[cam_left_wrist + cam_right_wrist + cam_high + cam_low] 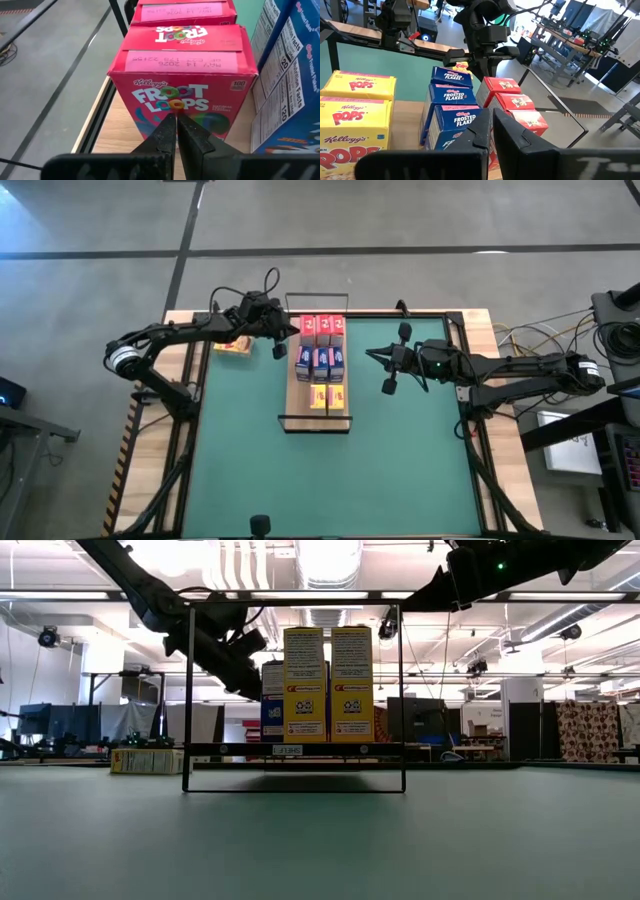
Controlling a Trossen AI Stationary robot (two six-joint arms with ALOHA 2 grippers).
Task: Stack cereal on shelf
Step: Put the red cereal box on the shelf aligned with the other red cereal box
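Observation:
The shelf [292,385], a light-wood board in a thin black wire frame, stands on the green mat. On it stand three red cereal boxes [323,327] at the far end, three blue ones [321,362] in the middle and two yellow ones [327,396] at the near end. Another yellow box [232,346] lies flat on the green mat near its far left corner. My left gripper [176,120] is shut, right in front of the leftmost red box [182,65]. My right gripper [490,127] is shut and hangs in the air to the right of the shelf. My left gripper's shut fingertips [167,125] point slanting down from the table's left at the printed face [170,97] of the leftmost red box. I cannot tell whether they touch it. The box stands upright on the board.
The shelf's black wire frame [190,690] rises at both ends of the board. Open green mat [330,480] lies between the shelf and the near edge. Cables and equipment sit off the table at the right [560,430].

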